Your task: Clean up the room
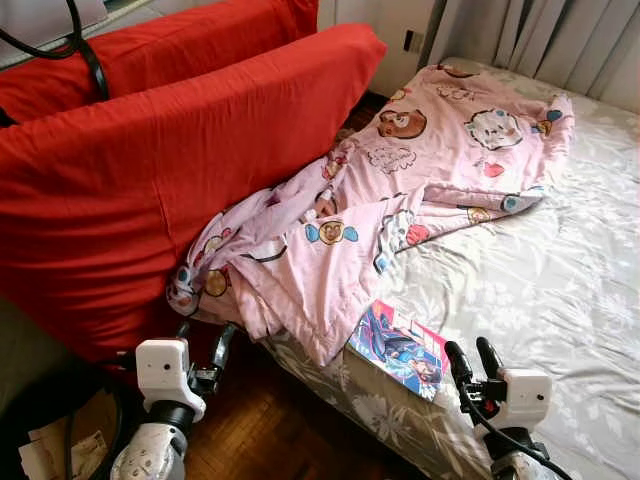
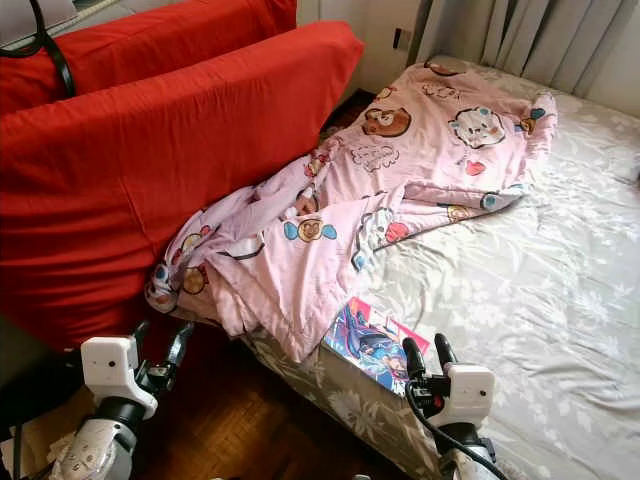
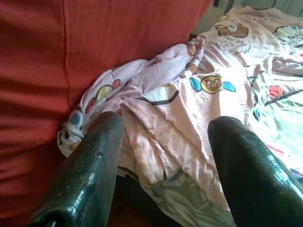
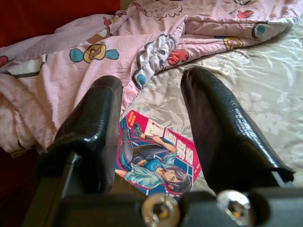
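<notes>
While both arms sit low at the bed's edge, L gripper [image 1: 205, 350] is held up, fingers spread, empty, aimed at pink blanket [image 1: 400, 190] hanging off the bed [image 1: 560, 290] against red cushion [image 1: 130, 190]. R gripper [image 1: 474, 360] also released, empty, just beside comic book [image 1: 398, 349] on sheet near the edge.

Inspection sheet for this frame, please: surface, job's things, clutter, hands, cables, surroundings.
Surface: bed with grey floral sheet.
Job's things: pink cartoon blanket rumpled, one end hanging off the bed edge; comic book flat near the bed's edge.
Clutter: papers on the floor.
Hands: left hand open, by the blanket's hanging end; right hand open, beside the comic book.
Cables: black cable over red cushions.
Surroundings: curtains, wooden floor.
</notes>
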